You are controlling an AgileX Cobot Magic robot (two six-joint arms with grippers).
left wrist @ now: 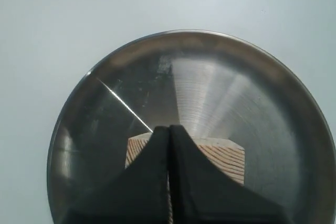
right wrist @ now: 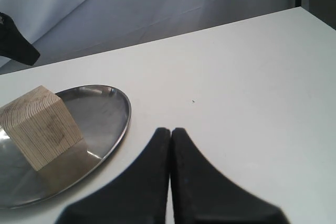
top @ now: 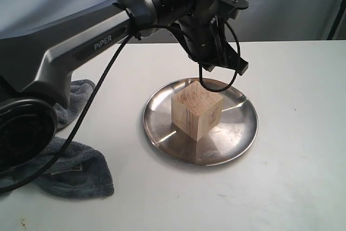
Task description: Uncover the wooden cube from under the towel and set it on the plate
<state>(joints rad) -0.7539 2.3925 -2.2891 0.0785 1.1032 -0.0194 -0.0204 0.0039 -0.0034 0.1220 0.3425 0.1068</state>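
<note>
Tan wooden cube (top: 197,113) with darker grain; silver plate (top: 238,128), faintly radial-streaked; towel (top: 81,179) apparently blue-grey; white table (top: 294,179).

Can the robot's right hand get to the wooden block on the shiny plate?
Probably yes. The light tan wooden cube sits uncovered on the round shiny steel plate, with only white table between it and the right hand. The shut left hand above it might crowd things.

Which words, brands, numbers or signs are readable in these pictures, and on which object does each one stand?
"PiPER": pale letters on the grey link of the left arm, exterior view.
Small sewn label on the towel: too small to read.
Wooden cube and plate: no text visible on them in any view.
</note>
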